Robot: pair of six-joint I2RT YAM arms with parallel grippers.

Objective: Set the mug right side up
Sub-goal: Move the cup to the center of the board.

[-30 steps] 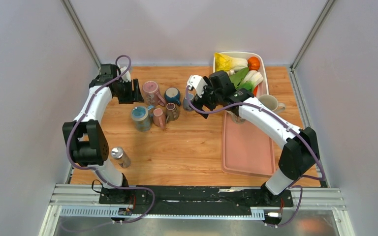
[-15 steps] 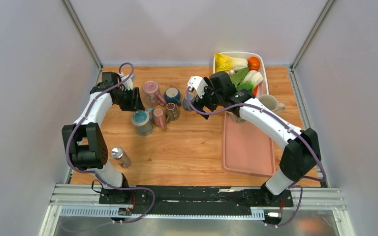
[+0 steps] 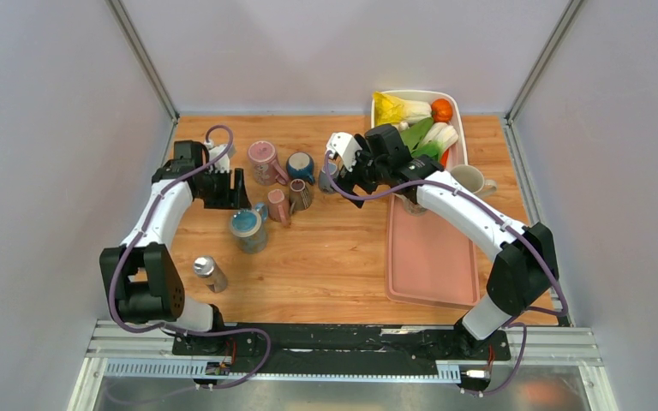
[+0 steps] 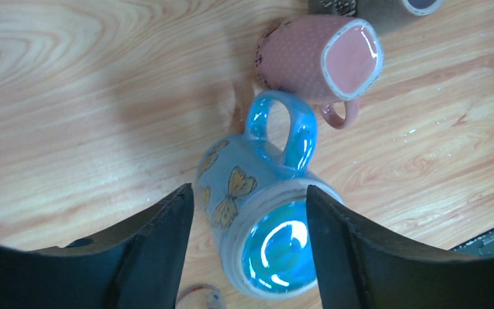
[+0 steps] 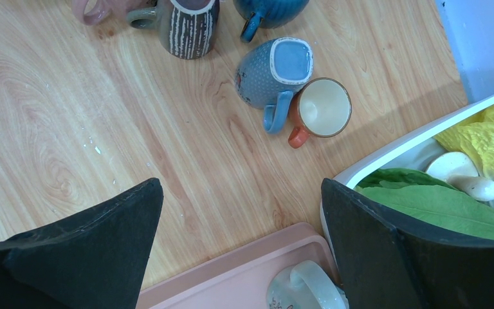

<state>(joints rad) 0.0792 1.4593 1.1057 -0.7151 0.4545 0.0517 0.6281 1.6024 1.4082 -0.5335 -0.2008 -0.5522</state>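
A light blue mug with yellow butterflies (image 4: 251,212) stands upside down on the wooden table, its glossy blue base facing up and its handle pointing away from the camera. It shows in the top view (image 3: 248,229) left of centre. My left gripper (image 4: 249,190) is open, one jaw on each side of the mug. A thin strip of wood shows beside the left jaw, and the right jaw meets the mug's edge. In the top view the left gripper (image 3: 241,190) sits just behind the mug. My right gripper (image 5: 241,187) is open and empty above bare wood, and shows in the top view (image 3: 341,177).
A pink dotted mug (image 4: 315,61) stands just beyond the butterfly mug. Striped (image 3: 300,195), dark blue (image 3: 301,165) and pink (image 3: 262,160) mugs are behind. A blue mug (image 5: 271,67) and orange cup (image 5: 323,108) lie near the right gripper. Pink tray (image 3: 433,257), vegetable bin (image 3: 457,128), metal bottle (image 3: 209,272).
My left gripper has moved toward the near edge of the table, and the butterfly mug now sits nearer too. The right arm has not moved.
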